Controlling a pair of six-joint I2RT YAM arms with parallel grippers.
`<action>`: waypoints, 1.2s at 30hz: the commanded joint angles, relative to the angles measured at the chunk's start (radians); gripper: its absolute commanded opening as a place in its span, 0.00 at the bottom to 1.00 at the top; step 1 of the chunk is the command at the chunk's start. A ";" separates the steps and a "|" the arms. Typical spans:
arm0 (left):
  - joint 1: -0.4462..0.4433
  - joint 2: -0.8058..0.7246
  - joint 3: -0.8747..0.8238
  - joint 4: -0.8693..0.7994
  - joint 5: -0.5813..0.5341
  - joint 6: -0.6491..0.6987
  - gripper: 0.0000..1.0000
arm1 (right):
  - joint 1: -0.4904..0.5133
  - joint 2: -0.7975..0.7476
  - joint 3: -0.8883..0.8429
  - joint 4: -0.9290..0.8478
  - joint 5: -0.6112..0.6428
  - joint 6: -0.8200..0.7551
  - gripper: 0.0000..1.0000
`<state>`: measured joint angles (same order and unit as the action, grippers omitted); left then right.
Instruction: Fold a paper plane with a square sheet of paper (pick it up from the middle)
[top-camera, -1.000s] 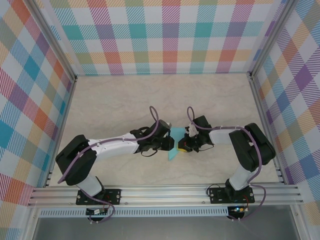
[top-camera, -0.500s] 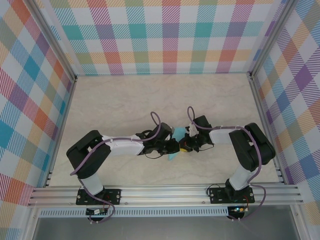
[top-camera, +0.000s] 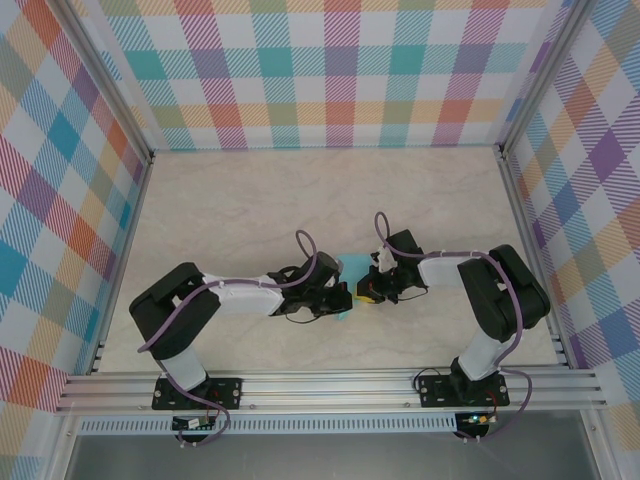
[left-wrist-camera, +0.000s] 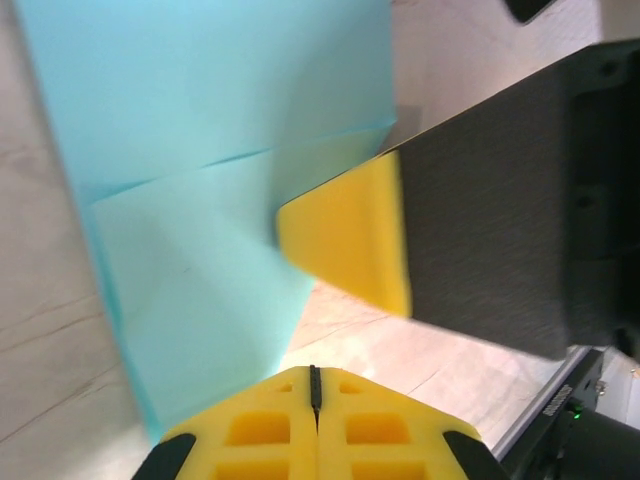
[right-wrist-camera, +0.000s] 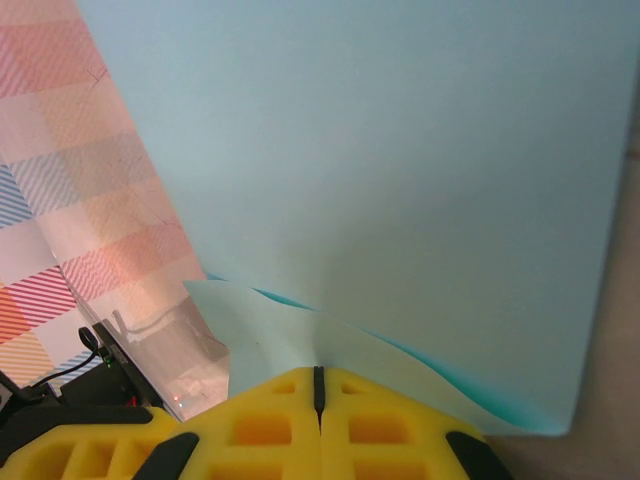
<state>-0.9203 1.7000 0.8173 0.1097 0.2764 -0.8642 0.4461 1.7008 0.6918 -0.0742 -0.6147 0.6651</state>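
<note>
1. Aluminium rail (top-camera: 330, 385) runs along the near edge of the table (top-camera: 250, 200). Both arm bases are bolted to it, the left arm on the left and the right arm on the right.
2. Just past the rail both arms bend inward and meet near the middle of the table. The left gripper (top-camera: 342, 298) and the right gripper (top-camera: 366, 293) sit tip to tip, just beside each other.
3. The left gripper's yellow pads (left-wrist-camera: 270, 430) are pressed fully together, with only a thin dark seam between them. A lower edge of the square sheet of paper (left-wrist-camera: 200, 200) runs down behind the left pad, but I cannot tell whether any of it is pinched.
4. The right gripper's jaws are closed too. In its wrist view the folded flap of the paper lies under the pad tips, so this gripper presses the sheet down rather than grips it.
5. The sheet is light turquoise and creased, and the left wrist view shows folded flaps. It sits between the two grippers, with one yellow pad of the right gripper lying across its edge. From above, one part pokes out beyond the tips and a smaller part on the near side.
6. Farther off lie the pale marbled tabletop and the plaid walls (top-camera: 340, 70).
</note>
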 joint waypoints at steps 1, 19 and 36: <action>-0.005 -0.036 0.010 -0.001 -0.003 0.002 0.00 | 0.003 0.046 -0.006 -0.047 0.093 -0.010 0.04; -0.005 0.084 0.076 -0.088 -0.010 0.020 0.00 | 0.003 0.052 -0.007 -0.052 0.098 -0.013 0.04; -0.003 0.051 -0.016 -0.115 0.006 0.029 0.00 | 0.004 0.079 0.009 -0.067 0.109 -0.021 0.03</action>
<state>-0.9203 1.7676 0.8513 0.0566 0.2562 -0.8413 0.4461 1.7203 0.7139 -0.0914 -0.6262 0.6647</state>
